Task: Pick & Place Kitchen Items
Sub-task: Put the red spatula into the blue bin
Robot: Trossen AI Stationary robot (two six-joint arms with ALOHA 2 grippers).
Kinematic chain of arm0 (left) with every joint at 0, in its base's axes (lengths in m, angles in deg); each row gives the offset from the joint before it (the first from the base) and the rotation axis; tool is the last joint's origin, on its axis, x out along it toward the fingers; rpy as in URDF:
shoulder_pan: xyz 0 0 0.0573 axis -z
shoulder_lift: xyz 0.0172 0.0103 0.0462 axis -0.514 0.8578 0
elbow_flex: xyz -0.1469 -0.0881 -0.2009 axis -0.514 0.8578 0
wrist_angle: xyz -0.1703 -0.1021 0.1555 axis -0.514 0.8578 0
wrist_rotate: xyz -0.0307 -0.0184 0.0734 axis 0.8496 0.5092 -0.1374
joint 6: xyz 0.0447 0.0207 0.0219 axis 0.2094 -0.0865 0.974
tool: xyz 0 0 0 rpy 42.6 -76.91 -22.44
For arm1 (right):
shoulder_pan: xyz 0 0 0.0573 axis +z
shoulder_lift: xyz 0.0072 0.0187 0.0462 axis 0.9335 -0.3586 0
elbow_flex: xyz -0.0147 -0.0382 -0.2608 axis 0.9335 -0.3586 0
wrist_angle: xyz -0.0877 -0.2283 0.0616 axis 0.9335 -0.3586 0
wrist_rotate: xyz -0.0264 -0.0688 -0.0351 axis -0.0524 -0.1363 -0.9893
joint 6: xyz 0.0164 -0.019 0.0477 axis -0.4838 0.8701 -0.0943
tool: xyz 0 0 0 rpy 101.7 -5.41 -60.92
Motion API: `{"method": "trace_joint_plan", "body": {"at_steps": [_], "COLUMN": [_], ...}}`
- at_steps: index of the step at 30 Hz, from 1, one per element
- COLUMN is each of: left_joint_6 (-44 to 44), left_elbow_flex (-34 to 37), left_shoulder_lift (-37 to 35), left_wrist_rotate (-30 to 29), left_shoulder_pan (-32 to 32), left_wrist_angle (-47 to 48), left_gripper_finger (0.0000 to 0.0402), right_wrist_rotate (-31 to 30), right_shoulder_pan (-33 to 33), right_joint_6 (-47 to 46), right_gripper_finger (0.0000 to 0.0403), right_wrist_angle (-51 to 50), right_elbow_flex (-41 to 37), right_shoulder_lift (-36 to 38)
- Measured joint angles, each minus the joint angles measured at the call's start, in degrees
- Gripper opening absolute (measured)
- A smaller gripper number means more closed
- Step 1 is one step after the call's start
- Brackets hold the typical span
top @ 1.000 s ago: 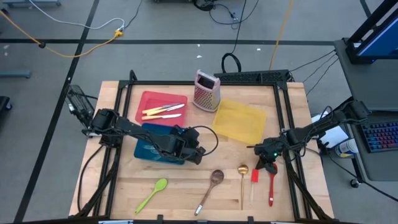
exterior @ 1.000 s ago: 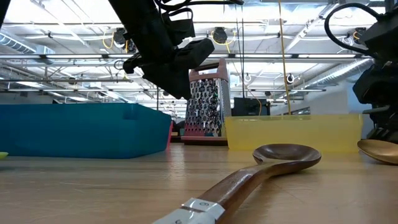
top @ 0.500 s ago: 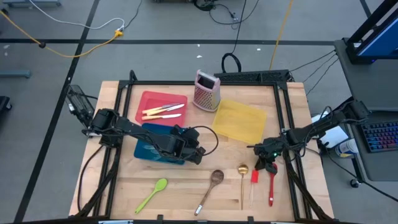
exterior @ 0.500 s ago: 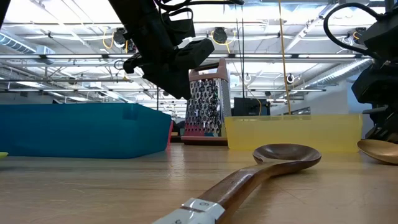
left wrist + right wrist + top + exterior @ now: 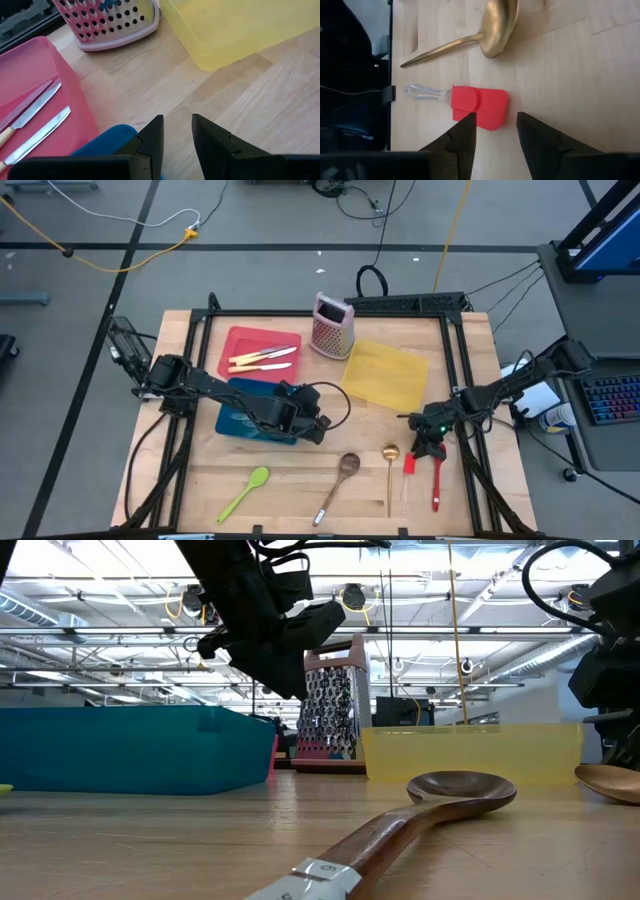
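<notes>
R gripper (image 5: 494, 135) fingers apart, empty, over red spatula (image 5: 480, 107), gold spoon (image 5: 490, 31) beside; L gripper (image 5: 176, 137) parted, empty, flanked by blue bin (image 5: 243, 420), yellow tray (image 5: 235, 27).

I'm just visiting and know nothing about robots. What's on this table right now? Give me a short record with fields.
Surface: wooden table
Trays: red tray holding cream-handled knives; blue bin; yellow tray
Other: pink grater
Loose utensils, front: green spoon, wooden spoon, gold spoon, red spatula, red-handled utensil
Left pincer: open, empty, over the blue bin's corner
Right pincer: open, empty, just above the red spatula
</notes>
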Motion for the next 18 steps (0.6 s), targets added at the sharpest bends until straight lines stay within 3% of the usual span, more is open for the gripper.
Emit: {"method": "trace_joint_plan", "body": {"at_steps": [18], "left_joint_6": [-1.22], "left_elbow_flex": [0.00], "left_shoulder_lift": [0.02], "left_wrist_rotate": [0.00], "left_shoulder_pan": [0.00], "left_wrist_angle": [-0.07], "left_gripper_finger": [0.0106], "right_wrist_rotate": [-4.59], "right_shoulder_pan": [6.19], "right_joint_6": [-5.68], "right_gripper_finger": [0.0134], "right_wrist_angle": [8.84], "right_elbow_flex": [0.05], "right_shoulder_lift": [-8.88]}}
